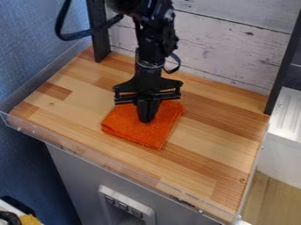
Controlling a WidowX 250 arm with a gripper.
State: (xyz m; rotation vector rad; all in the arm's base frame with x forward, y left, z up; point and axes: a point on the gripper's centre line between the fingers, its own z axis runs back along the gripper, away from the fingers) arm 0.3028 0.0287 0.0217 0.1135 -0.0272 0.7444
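My black gripper (146,119) hangs straight down from the top of the view, its two fingers together. The tips are at the middle of a folded orange cloth (157,136) and look to be at or just above its surface; whether they touch it, I cannot tell. The cloth lies flat on the wooden work surface (208,132), a little left of the view's middle, with one corner toward the front. No pinched or raised fold shows at the tips, which hide a small part of the cloth.
A clear raised rim (117,166) runs along the front edge of the surface. Behind stands a whitewashed plank wall (235,48) between dark upright posts (99,30). The blue wall (29,57) is at the left and a white unit (285,132) at the right.
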